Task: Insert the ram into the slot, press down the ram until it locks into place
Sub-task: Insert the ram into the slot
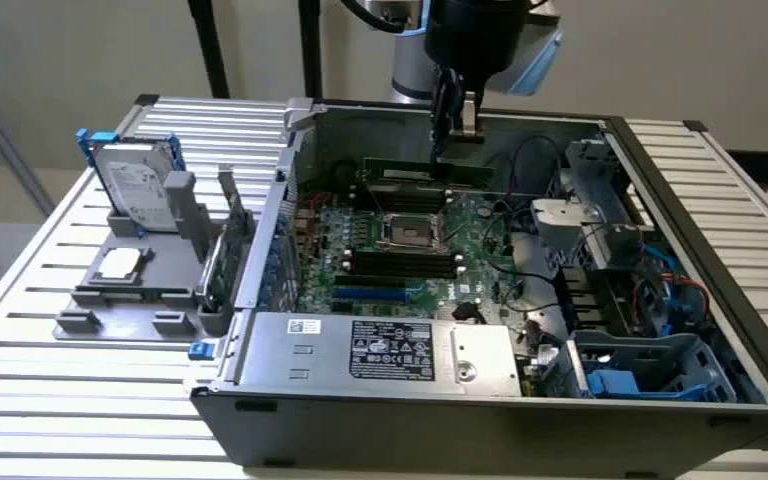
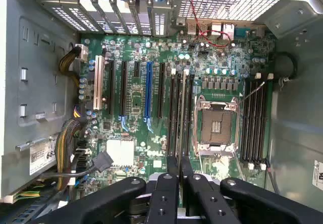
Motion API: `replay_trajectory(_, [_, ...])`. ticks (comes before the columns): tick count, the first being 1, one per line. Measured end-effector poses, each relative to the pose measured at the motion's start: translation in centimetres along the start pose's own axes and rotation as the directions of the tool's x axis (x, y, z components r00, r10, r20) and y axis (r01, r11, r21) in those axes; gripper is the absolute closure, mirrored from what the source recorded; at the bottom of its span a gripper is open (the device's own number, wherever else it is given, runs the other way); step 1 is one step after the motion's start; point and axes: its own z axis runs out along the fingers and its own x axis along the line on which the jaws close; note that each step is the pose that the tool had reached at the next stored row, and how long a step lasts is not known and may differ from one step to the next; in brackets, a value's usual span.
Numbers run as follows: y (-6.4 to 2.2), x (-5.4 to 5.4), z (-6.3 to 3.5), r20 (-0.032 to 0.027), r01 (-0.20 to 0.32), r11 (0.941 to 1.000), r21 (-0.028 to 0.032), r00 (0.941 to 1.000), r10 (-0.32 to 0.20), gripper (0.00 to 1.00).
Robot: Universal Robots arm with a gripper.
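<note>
Ram [image 1: 418, 172], a thin green stick, hung level in the jaws, which were clenched on its upper edge about midway along its length. It sat inside the open computer case [image 1: 357, 420], raised above the motherboard [image 1: 351, 235] and not yet seated.

In the wrist view the stick showed edge-on as a pale line running out from between the two black fingers [image 2: 173, 166]. It lay lengthwise along the bank of long black sockets, and the slot [image 2: 174, 118] was directly in line beneath it. That bank sat between the CPU socket [image 2: 217, 125] and the blue socket [image 2: 148, 90]. A second bank of black sockets [image 2: 255, 123] lay on the far side of the CPU socket. I could not tell how close the ram's lower edge was to the slot.

Toward the exterior view's left, outside the case, a hard drive [image 1: 137, 190] stood in a grey holder [image 1: 124, 300] on the slatted tabletop [image 1: 77, 390].
</note>
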Motion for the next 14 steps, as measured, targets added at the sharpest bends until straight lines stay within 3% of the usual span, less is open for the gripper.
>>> replay_trajectory(14, [0.0,0.0,0.01,-0.0001,0.0,1.0,0.0,1.0,0.0,0.86])
